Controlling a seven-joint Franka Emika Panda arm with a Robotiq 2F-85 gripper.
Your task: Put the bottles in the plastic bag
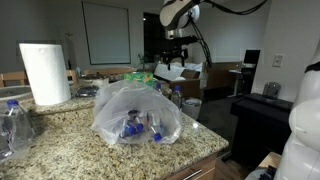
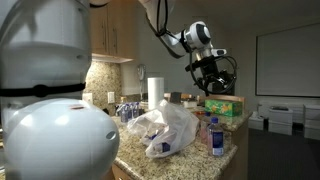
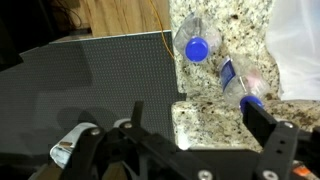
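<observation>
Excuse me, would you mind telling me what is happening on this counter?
A robot arm is filling a plastic bag on the granite counter. Some blue-capped bottles already show through the bag. The gripper hangs open and empty above the counter, and the wrist view shows two bottles standing on the granite beside the bag.

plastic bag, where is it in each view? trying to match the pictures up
In an exterior view: plastic bag at centre on the granite counter, right of the paper towel roll.
In an exterior view: plastic bag low centre, in front of the paper towel roll.
Wrist view: probably the whitish film at the right edge.
Shared landmark: the granite counter, in all three.
</observation>
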